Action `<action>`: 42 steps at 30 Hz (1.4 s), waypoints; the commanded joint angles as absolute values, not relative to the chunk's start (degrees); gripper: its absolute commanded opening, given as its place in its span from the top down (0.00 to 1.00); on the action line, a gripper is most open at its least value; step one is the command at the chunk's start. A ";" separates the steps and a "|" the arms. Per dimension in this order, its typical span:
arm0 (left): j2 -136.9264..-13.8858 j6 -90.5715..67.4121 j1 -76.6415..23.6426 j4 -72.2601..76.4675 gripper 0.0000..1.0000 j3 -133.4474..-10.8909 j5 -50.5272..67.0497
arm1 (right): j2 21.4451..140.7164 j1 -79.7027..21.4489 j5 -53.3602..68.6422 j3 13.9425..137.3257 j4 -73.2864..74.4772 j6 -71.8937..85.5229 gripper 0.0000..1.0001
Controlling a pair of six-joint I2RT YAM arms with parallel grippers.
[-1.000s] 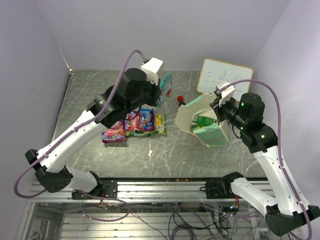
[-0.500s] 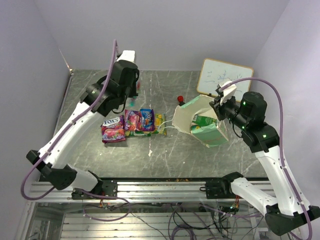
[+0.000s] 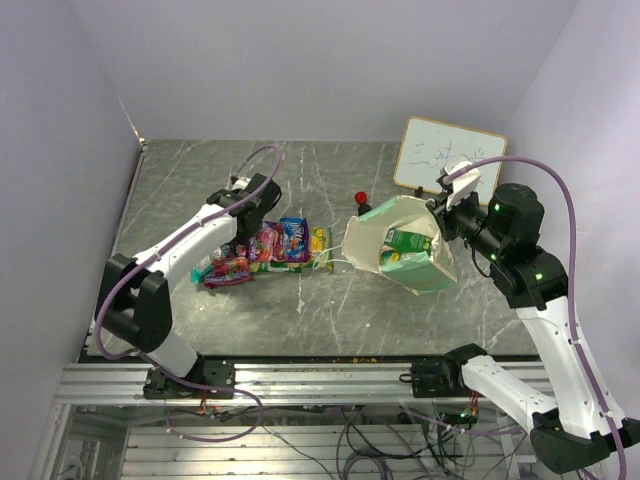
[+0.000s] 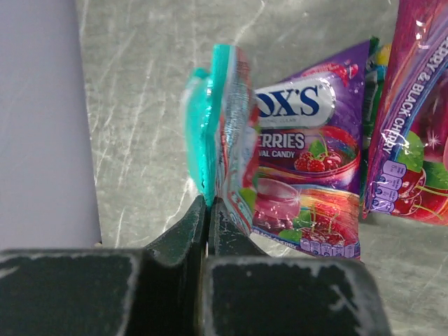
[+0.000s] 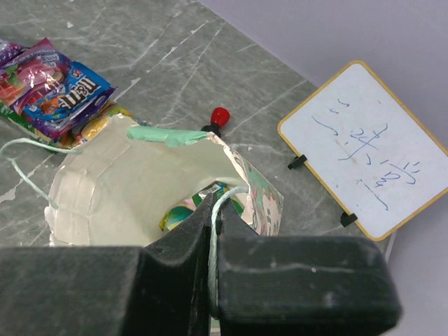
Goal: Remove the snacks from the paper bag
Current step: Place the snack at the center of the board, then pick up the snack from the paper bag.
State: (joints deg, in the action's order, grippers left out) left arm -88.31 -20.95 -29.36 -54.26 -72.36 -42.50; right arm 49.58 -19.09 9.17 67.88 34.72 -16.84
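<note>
Left end effector (image 4: 208,201) clamps a teal snack (image 4: 208,133); right end effector (image 5: 212,206) pinches, apparently, the cord handle (image 5: 224,199) of the paper bag (image 5: 126,189).

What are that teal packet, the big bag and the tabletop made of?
Teal packet: seemingly thin plastic film, glossy, with crinkled, glinting edges. Bag: paper, matte tan inside, creased and folded at its rim. Tabletop: grey with pale veins, like marble or a stone-look laminate; which, I cannot tell.
</note>
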 commanded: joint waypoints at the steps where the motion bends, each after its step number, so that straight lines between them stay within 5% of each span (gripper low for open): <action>1: -89.16 -18.56 -28.83 -49.15 0.93 -70.14 -39.43 | 48.67 -19.09 8.25 70.05 34.91 -17.71 1.00; 11: -95.24 -21.28 -28.83 -43.94 0.91 -69.79 -16.29 | 49.09 -19.10 8.39 70.66 35.25 -17.52 1.00; 17: -93.88 -22.19 -28.82 -42.77 0.61 -68.97 -7.28 | 49.25 -19.09 4.81 72.13 37.52 -23.65 1.00; 26: -88.90 -21.64 -28.83 -44.82 0.08 -74.47 -3.77 | 51.57 -18.99 -17.54 74.05 33.70 -43.28 1.00; 42: -84.02 -23.54 -28.83 -45.38 0.03 -76.62 3.65 | 59.00 -18.07 -13.19 83.17 33.86 -52.81 1.00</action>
